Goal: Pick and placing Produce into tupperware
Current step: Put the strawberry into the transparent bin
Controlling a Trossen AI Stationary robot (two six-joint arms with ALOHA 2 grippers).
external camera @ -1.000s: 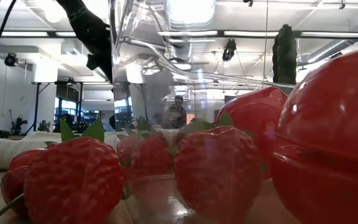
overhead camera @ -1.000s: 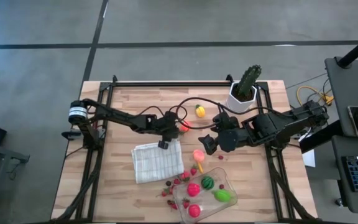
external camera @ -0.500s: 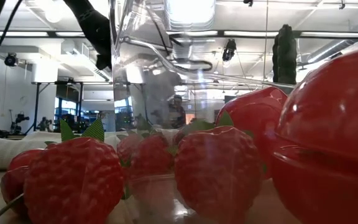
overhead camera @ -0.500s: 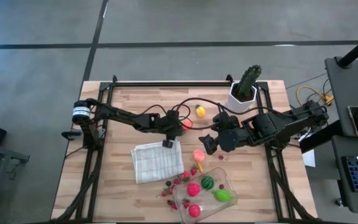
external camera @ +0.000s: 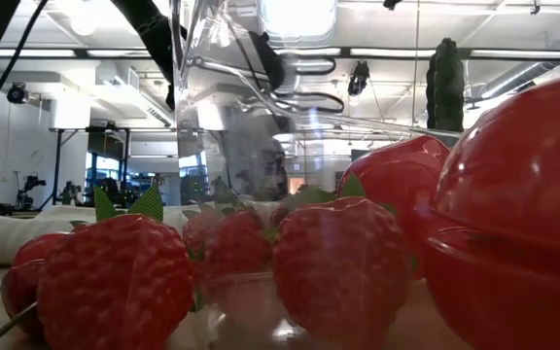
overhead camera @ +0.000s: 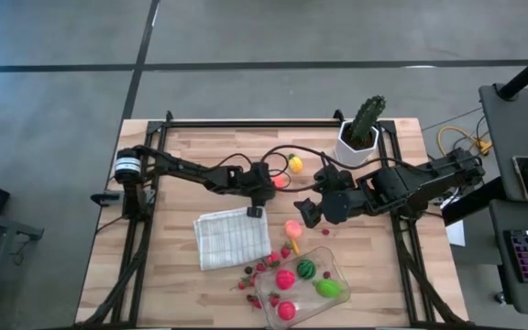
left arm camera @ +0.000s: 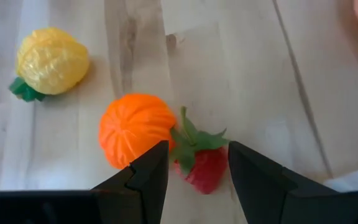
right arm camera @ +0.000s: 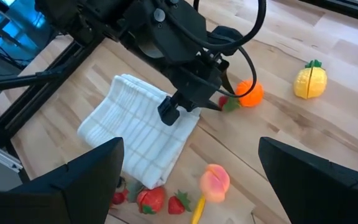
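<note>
Red and glossy, the small strawberry (left arm camera: 205,169) with its green leafy cap is lying on the wooden tabletop (overhead camera: 191,165), touching an orange fruit (left arm camera: 135,129) and sitting near a yellow lemon-like piece (left arm camera: 51,52). The left tool (left arm camera: 194,163) is hovering right over the berry with its dark fingers (left arm camera: 148,169) standing a little apart and the berry showing between them, one finger overlapping the edge of the orange fruit. Judging by its moulded plastic look, the berry is probably light, stiff and somewhat slick, so it is likely asking for a grip across its rounded body, below the leaves, with care that a finger does not catch the orange neighbour and roll it. In the high view this pair is sitting toward the middle of the tabletop, just beyond a corner of the white checked cloth (overhead camera: 232,236). The clear tupperware (overhead camera: 335,271) is resting at the near edge, well apart from the berry, already holding pink, green and dark green pieces, with more tiny red berries (overhead camera: 260,268) scattered just beside it and a peach-coloured piece (overhead camera: 292,227) between. The right tool (overhead camera: 305,213) is waiting near the middle, its fingers spread wide and empty, close to the cactus pot (overhead camera: 358,142).
</note>
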